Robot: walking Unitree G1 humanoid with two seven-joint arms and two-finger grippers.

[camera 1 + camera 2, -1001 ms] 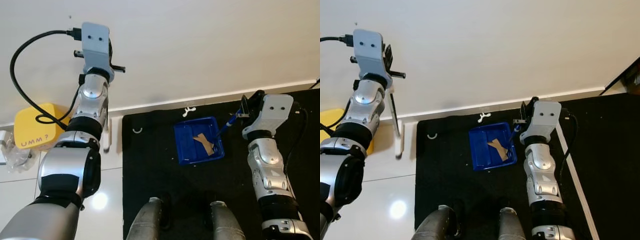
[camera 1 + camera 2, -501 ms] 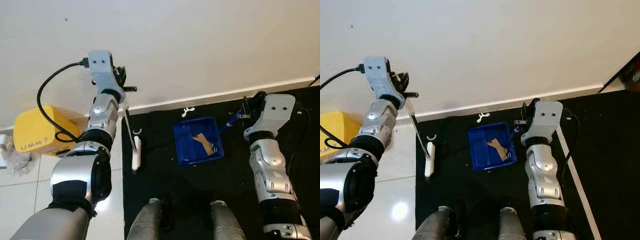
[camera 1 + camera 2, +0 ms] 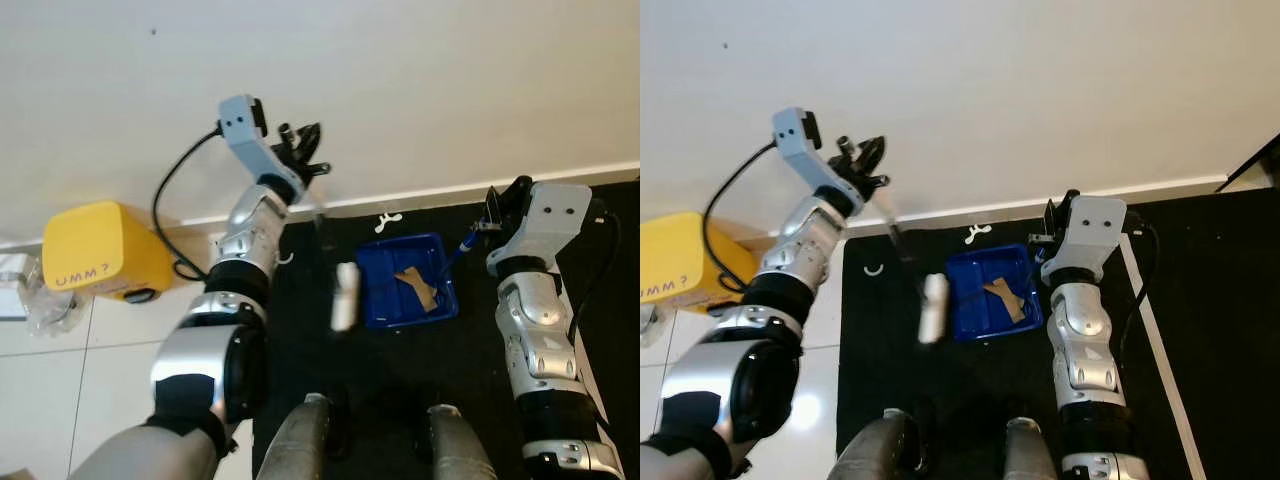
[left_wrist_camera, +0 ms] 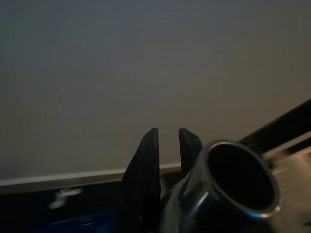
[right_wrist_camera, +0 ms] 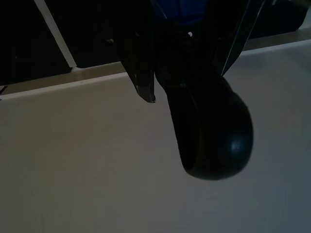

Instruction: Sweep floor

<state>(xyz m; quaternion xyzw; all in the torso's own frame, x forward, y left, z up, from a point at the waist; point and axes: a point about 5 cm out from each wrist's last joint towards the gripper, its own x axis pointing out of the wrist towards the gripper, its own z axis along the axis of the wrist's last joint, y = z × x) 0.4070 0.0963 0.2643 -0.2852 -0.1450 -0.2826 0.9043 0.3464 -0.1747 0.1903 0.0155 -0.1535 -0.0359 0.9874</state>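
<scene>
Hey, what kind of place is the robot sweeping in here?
Probably a room in a home, by a wall: pale floor tiles, a black mat along the white baseboard, and a blue dustpan.

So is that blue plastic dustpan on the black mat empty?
No, the blue plastic dustpan on the black mat holds a brown scrap of cardboard.
</scene>
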